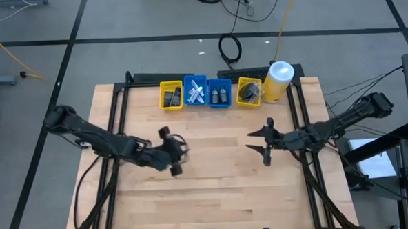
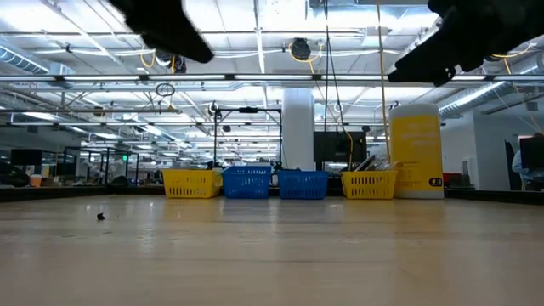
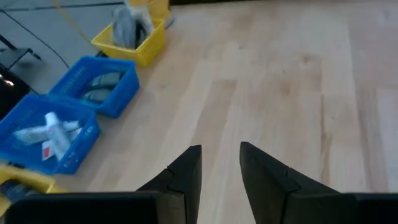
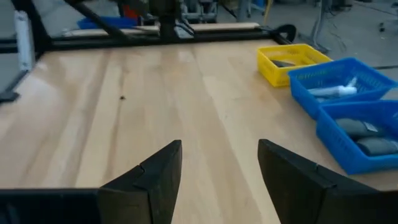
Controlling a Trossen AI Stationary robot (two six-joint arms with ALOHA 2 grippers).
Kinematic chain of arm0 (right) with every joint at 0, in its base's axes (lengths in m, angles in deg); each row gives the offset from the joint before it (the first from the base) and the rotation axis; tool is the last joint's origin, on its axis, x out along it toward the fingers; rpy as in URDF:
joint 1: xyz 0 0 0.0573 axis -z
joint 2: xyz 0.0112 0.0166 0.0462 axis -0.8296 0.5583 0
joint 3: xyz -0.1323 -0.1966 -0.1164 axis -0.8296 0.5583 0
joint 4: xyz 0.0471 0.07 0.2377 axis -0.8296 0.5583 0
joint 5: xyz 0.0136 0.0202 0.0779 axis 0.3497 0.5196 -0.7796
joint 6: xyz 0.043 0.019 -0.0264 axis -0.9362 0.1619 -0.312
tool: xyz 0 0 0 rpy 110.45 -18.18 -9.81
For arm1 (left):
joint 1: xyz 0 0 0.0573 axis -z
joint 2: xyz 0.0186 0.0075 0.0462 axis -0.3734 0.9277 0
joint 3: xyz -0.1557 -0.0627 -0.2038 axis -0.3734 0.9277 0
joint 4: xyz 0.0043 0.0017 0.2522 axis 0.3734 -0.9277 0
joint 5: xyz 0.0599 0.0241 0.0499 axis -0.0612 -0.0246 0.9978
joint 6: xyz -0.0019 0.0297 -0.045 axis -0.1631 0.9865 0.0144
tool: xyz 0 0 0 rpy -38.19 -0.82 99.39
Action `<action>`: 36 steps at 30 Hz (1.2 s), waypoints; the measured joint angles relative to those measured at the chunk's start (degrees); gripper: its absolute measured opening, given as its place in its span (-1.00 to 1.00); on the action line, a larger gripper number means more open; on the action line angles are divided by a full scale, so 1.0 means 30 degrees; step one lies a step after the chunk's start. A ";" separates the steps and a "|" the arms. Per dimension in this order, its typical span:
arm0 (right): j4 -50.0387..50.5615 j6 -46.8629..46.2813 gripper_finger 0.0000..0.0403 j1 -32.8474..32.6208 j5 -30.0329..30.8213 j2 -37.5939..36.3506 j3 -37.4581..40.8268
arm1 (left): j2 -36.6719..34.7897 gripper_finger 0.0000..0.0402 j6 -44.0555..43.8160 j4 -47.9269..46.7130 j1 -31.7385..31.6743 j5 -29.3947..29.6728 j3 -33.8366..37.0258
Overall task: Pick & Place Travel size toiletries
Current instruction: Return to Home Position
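Note:
The toiletries lie in four small bins along the table's far edge. The left yellow bin [image 1: 170, 95] [image 4: 292, 62] holds two dark items side by side. White printed tubes [image 3: 53, 134] [image 4: 333, 90] fill the blue bin beside it [image 1: 195, 92]. Dark bottles [image 3: 99, 87] [image 4: 364, 134] lie in the second blue bin [image 1: 220, 94], and grey mesh puffs [image 3: 129, 25] sit in the right yellow bin [image 1: 249, 92]. My left gripper [image 1: 177, 154] [image 3: 221, 158] hovers open over the bare table left of centre. My right gripper [image 1: 262, 144] [image 4: 219, 155] hovers open right of centre. Both hold nothing.
A tall yellow canister with a white lid [image 1: 278, 80] [image 2: 416, 153] stands right of the bins at the far edge. A tiny dark speck [image 2: 101, 216] [image 4: 122, 97] lies on the wood. A black frame rail [image 1: 121, 111] borders the table.

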 joint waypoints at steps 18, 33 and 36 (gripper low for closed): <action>-0.4808 0.0204 -0.02 -0.0618 0.1958 -0.3072 0.5586 | -1.0381 -0.44 0.0605 0.7675 -0.0007 0.2090 1.0668; -0.7102 0.3320 -0.01 -0.0618 -0.0253 -0.5008 0.8713 | -1.4972 -0.44 -0.0888 0.7978 0.0022 0.1893 1.5166; -0.7167 0.3508 -0.01 -0.0618 -0.0686 -0.4985 0.8727 | -1.5740 -0.44 -0.1428 0.8212 0.0022 0.1926 1.5896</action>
